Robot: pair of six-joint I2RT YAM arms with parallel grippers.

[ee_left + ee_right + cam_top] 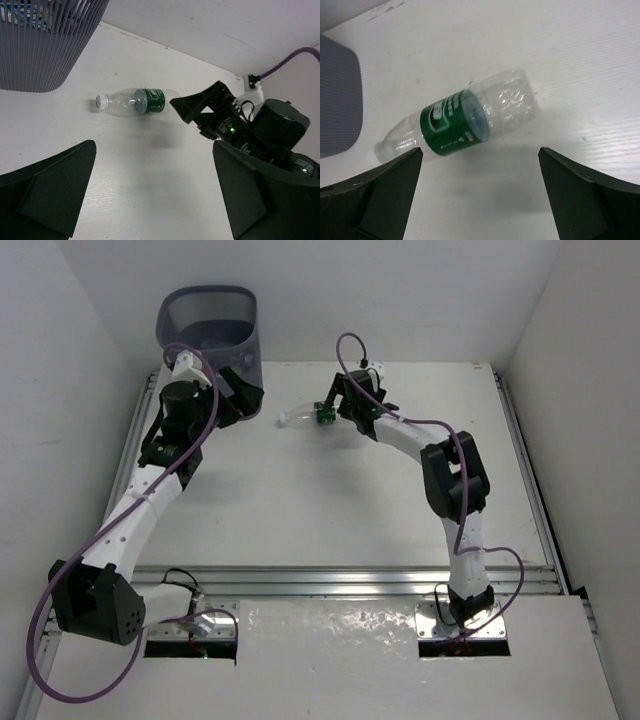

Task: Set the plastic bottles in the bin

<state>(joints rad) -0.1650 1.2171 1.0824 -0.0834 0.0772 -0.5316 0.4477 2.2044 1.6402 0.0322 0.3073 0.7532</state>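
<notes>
At the near edge of the tabletop (330, 510) both arms are bolted down, and each reaches toward the far side.

From about 5 o'clock the right arm stretches to just past the middle. The right tool (480, 152) has its fingers spread wide and grips nothing. A clear bottle (465, 122) with a dark green label lies on its side on the tabletop just ahead of that gap, its crumpled base toward the tool. In the left wrist view one black finger of the right tool comes right up to the bottle's base; I cannot tell whether it touches. The white cap points toward 9 o'clock in the top view, at the bin (210, 330).

From about 7 o'clock the left arm rises to 11 o'clock, where the left tool (154, 145) hangs beside the bin's near wall. Its fingers are also wide apart, with nothing between them, and it faces the bottle.

Farthest off, at 11 o'clock, the dark grey bin stands upright at the far left corner. Blue-and-white labels (25, 12) show through its slatted wall, so some bottles lie inside; how many cannot be made out.
</notes>
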